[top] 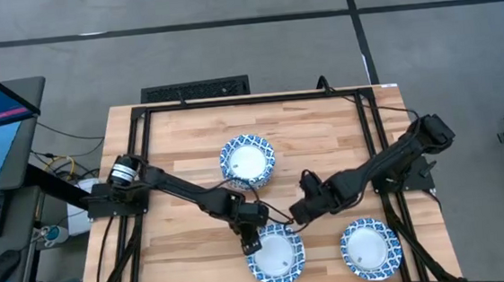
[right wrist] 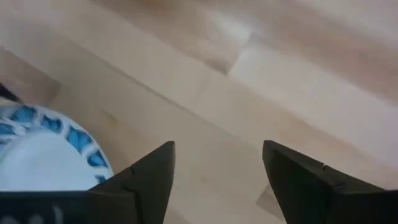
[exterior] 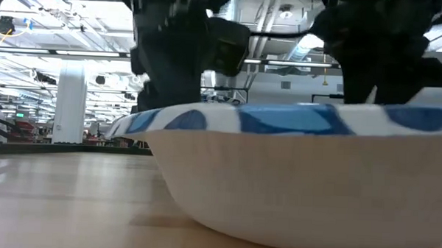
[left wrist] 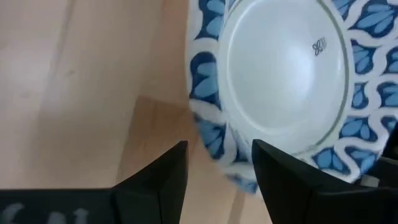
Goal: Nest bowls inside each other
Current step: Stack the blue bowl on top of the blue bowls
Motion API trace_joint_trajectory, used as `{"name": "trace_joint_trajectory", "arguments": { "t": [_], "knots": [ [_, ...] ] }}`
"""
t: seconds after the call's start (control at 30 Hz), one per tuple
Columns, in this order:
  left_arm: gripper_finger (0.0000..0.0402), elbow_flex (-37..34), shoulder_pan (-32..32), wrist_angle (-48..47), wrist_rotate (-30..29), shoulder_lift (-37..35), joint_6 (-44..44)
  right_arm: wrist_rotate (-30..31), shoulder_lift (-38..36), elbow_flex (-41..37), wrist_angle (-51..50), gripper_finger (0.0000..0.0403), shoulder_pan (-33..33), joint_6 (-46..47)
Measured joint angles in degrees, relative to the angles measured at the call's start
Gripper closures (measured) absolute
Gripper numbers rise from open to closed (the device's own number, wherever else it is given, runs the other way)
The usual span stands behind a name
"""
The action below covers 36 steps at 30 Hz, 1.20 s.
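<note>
Three bowls with white centres and blue-and-white patterned rims rest on their bases on the wooden table: a far bowl (top: 248, 159), a near middle bowl (top: 276, 257) and a near right bowl (top: 369, 248). My left gripper (top: 252, 242) is open at the middle bowl's left rim. In the left wrist view, my left gripper (left wrist: 219, 146) stands astride that rim (left wrist: 214, 134). My right gripper (top: 296, 214) is open over bare wood just beyond the middle bowl's far right rim. The right wrist view shows my right gripper (right wrist: 217, 146) with the bowl (right wrist: 37, 155) off to one side. The middle bowl (exterior: 300, 178) fills the low view. My left gripper comes from above, pointing down, at the middle bowl's left rim (left wrist: 233, 171). One finger (left wrist: 273, 165) is over the bowl's inside and the other (left wrist: 177, 165) is outside it. I cannot tell whether either finger touches the rim. The bowl sits flat on the table.
A black frame (top: 231, 100) runs along the table's far and side edges. Bare wood lies on the table's left half (top: 179, 246) and between the far bowl and the right arm. A monitor and keyboard stand off the table to the left.
</note>
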Motion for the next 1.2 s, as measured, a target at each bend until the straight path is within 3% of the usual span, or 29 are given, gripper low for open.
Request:
{"name": "trace_joint_trajectory", "arguments": {
  "t": [0.37,0.47,0.63,0.73,0.83,0.93,1.07,1.2],
  "knots": [
    [0.0239,0.21,0.57,2.90,1.58,2.89,-0.84,5.79,-6.66,0.00,-6.93,0.0137,-4.16,-2.94],
    [0.0276,0.34,0.98,3.36,1.60,2.97,-0.02,6.31,-7.12,0.00,-8.87,0.0137,-4.83,-3.46],
    [0.0384,0.55,1.53,5.09,2.16,2.97,1.68,6.44,-7.14,0.00,-8.69,0.0137,-5.78,-5.28],
    [0.0394,0.61,2.20,4.79,3.73,2.96,2.77,6.42,-7.12,0.00,-9.01,0.0137,-5.97,-5.42],
    [0.0399,0.78,3.45,0.04,6.06,0.93,4.17,6.19,-7.12,0.00,-10.11,0.0137,-6.62,-6.12],
    [0.0400,3.89,5.21,-10.42,5.62,-4.00,6.73,6.11,-7.12,0.00,-10.58,0.0137,-7.37,-8.22],
    [0.0401,10.62,9.38,-20.55,0.29,-12.76,11.71,5.64,-7.12,-0.15,-9.33,0.0137,-8.15,-9.57],
    [0.0401,13.51,17.00,-25.78,-5.55,-15.57,19.27,4.30,-7.12,-0.15,-5.81,0.0137,-7.99,-9.52]
  ]
}}
